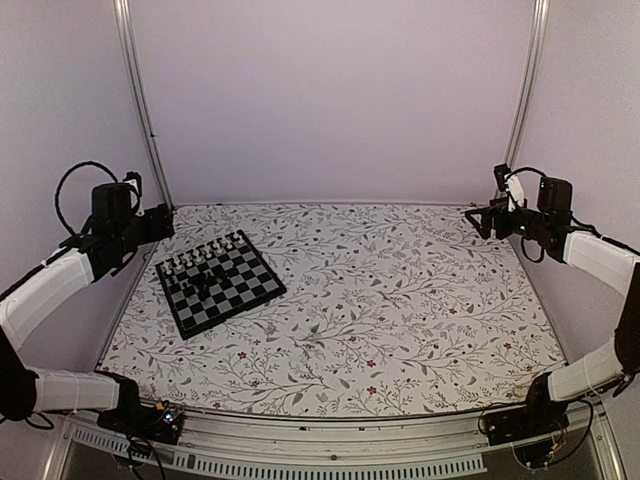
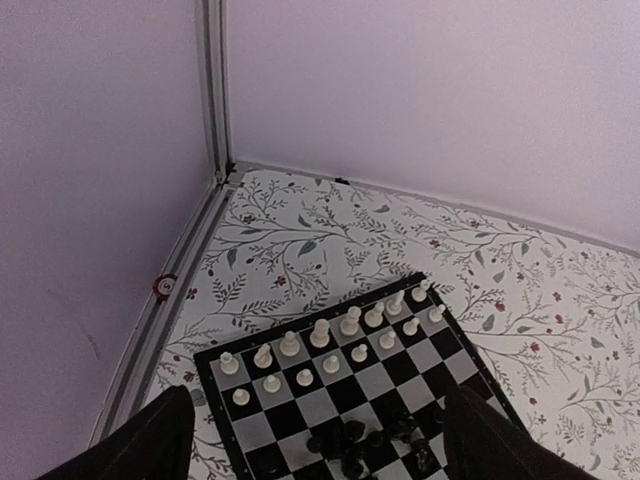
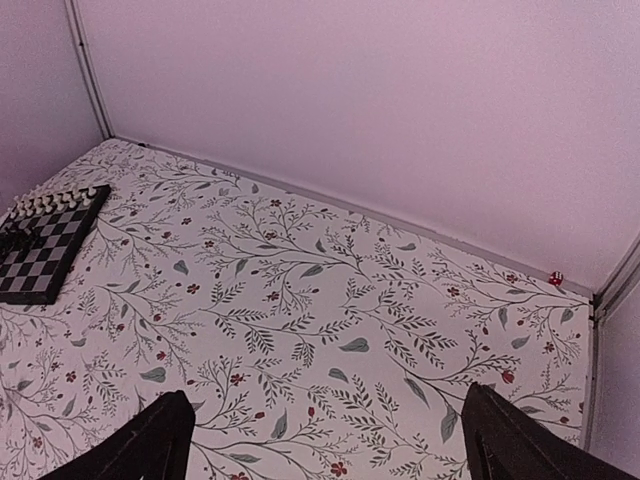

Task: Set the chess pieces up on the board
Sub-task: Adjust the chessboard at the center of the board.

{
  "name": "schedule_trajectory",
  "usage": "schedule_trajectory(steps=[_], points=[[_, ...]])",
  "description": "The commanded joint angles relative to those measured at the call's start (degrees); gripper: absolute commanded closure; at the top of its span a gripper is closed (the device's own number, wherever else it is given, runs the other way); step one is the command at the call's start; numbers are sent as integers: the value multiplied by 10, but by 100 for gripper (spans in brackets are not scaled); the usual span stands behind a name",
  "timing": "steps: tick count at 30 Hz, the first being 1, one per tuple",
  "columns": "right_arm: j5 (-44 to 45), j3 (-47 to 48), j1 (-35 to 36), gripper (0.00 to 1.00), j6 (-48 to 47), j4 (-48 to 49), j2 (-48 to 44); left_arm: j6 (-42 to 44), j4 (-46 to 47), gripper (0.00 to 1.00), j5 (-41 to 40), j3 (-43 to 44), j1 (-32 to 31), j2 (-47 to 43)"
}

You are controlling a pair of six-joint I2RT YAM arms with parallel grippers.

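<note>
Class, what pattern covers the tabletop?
A leafy floral print; the tabletop shows best in the right wrist view.

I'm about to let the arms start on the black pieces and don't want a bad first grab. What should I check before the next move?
1. White pieces lined up in two rows along the far edge of the board: ok.
2. Black pieces in their own rows: not ok, they are bunched together mid-board.
3. Left claw open and empty, raised beside the board: ok.
4. Right claw open and empty, raised over the far right of the table: ok.
5. Each white piece on its correct square: cannot tell, the figures are too small.
</note>
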Motion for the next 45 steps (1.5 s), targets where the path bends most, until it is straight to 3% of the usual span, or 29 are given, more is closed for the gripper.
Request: schedule_trajectory(steps=[1,4,10,15,19,24,26,35,45], points=[[-109,14,5,8,-53,-20,22,-51,-38,8,21,-42,50,-28],[-109,37,60,14,-92,-53,46,-75,-48,5,51,-49,85,-14],[-68,119,205,15,-162,-126,125,-137,-71,5,118,-70,129,30],[-54,146,286,22,-184,-153,189,-140,-73,6,108,-75,151,56],[-60,145,315,27,-203,-169,206,-144,-41,19,173,-61,210,105],[-77,144,323,32,-203,-176,206,-152,-12,44,260,-23,250,179],[-80,141,323,33,-205,-177,205,-155,-3,50,260,-8,258,202],[-105,142,325,40,-196,-175,213,-165,11,61,228,86,262,322],[-86,151,361,43,-195,-178,233,-149,-2,81,232,203,262,455]])
